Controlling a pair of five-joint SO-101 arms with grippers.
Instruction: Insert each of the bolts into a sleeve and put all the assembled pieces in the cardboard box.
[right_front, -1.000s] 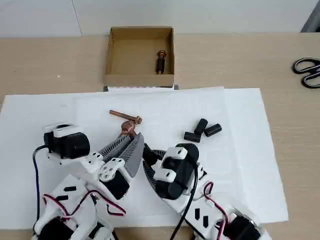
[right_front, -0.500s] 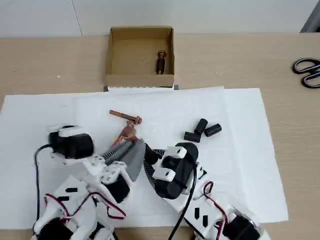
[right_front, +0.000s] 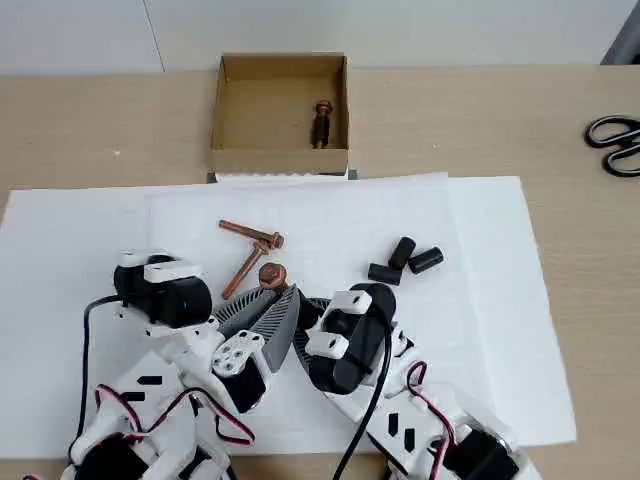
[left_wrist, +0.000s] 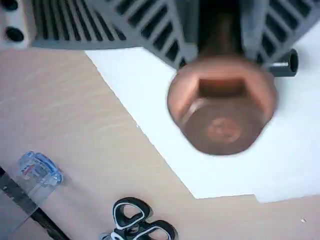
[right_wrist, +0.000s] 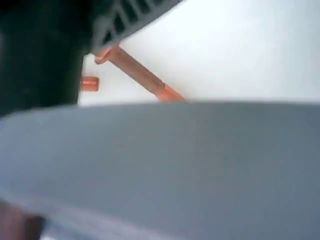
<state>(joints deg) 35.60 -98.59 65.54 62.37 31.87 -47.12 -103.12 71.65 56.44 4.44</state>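
Left gripper (right_front: 274, 293): was clenched on a bolt (left_wrist: 221, 107), head facing up, over the white paper (right_front: 480, 300). It had shifted slightly to the right since a second before. Right gripper (right_front: 303, 318): stood alongside, state could not be told. Two loose bolts (right_front: 243, 271) and three sleeves (right_front: 404, 261) lay on the paper. One assembled piece (right_front: 322, 122) lay in the cardboard box (right_front: 228, 120).

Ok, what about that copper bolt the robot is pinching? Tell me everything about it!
It is a copper-coloured metal bolt with a six-sided head sitting on a round flange. The left gripper is shut on its shank, so the head pokes out past the grey fingertips. It sits over the white paper.
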